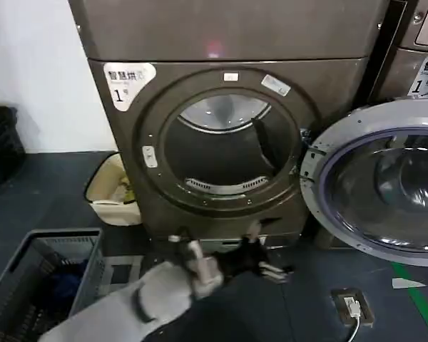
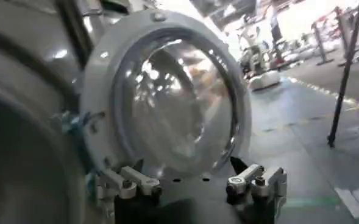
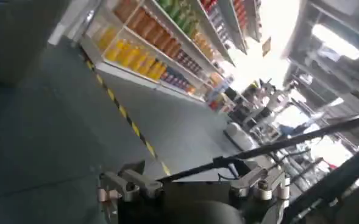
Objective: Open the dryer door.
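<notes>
The dryer door [image 1: 385, 184] stands swung wide open to the right of the machine, its pale grey inner side and domed glass facing me. The drum opening [image 1: 225, 153] is uncovered. My left gripper [image 1: 267, 262] hangs low in front of the dryer's base, below the opening and left of the door, touching nothing. In the left wrist view the door [image 2: 173, 97] sits just beyond the left gripper [image 2: 187, 165], which is open and empty. My right gripper [image 3: 191, 176] is open and empty, facing the shop floor away from the dryer.
A grey laundry basket [image 1: 36, 278] with blue cloth stands at the near left. A cream bin [image 1: 114, 191] sits against the dryer's left side. A second machine [image 1: 421, 43] is behind the open door. A floor socket [image 1: 352, 306] and green tape [image 1: 417, 292] lie at the right.
</notes>
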Controlling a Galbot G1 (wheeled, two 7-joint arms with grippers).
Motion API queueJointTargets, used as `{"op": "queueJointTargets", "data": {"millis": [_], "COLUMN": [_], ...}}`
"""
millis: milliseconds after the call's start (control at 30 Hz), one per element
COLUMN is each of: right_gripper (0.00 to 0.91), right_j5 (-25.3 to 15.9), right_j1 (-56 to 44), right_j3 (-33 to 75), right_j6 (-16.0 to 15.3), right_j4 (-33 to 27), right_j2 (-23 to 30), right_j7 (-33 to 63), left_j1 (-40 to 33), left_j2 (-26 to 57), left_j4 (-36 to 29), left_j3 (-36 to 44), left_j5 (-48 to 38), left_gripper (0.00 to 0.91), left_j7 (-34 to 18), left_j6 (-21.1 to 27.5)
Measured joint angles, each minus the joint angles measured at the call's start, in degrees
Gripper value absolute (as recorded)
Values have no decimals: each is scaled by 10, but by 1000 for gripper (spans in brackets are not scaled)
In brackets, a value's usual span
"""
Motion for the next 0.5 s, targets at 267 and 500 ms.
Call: {"op": "queueJointTargets", "data": {"millis": [267,500], "right_gripper": [907,907], "right_j5": [-48,-53], "right_j1": [19,31], "right_j3": [16,29], "right_j6": [-13,-13], "right_j4": [2,4], "right_j2": [16,28], "right_j7": [1,6], "left_j1": [148,281], "left_j2": [93,141], "left_j4": [-27,-28], "left_j3": [-187,-325], "left_j5": [-101,-165], "left_gripper": [907,907], "left_j7": [-42,-90], "left_j6": [78,124]}}
